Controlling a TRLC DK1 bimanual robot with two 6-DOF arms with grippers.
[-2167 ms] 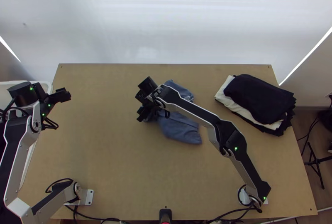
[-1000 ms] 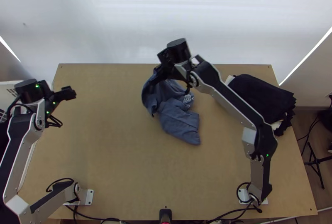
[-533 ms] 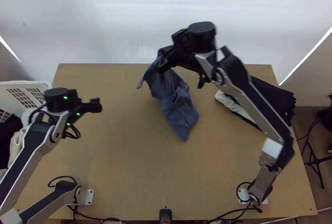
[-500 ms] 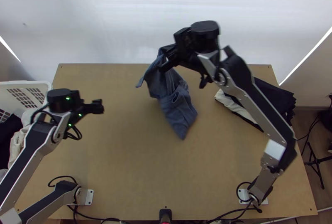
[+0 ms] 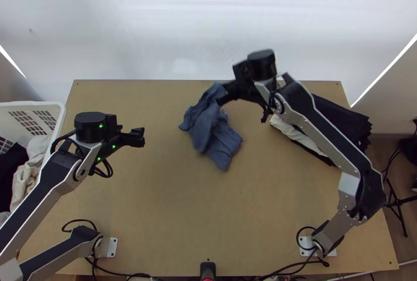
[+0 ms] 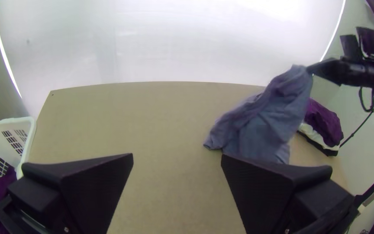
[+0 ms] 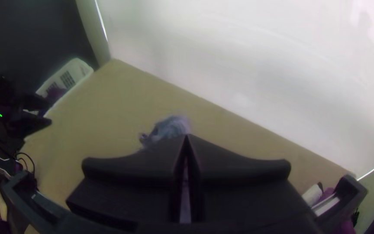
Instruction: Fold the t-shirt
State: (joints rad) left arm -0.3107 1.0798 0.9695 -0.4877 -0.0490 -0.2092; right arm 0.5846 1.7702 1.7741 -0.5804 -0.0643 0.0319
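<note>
Above tabletop | blue-grey t-shirt dangling bunched (creases everywhere) | right gripper: fingers clamped on it | left gripper: fingers apart

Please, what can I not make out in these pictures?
Top view: part of the garment stack, behind the right arm.
Top view: rest of basket, past left edge.
Left wrist view: end of the t-shirt, behind left gripper.
Right wrist view: t-shirt's gripped part, behind right gripper.

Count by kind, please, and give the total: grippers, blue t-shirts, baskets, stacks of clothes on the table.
Grippers: 2 (left gripper, right gripper)
Blue t-shirt: 1
Basket: 1
Stack of clothes: 1
Total: 5
</note>
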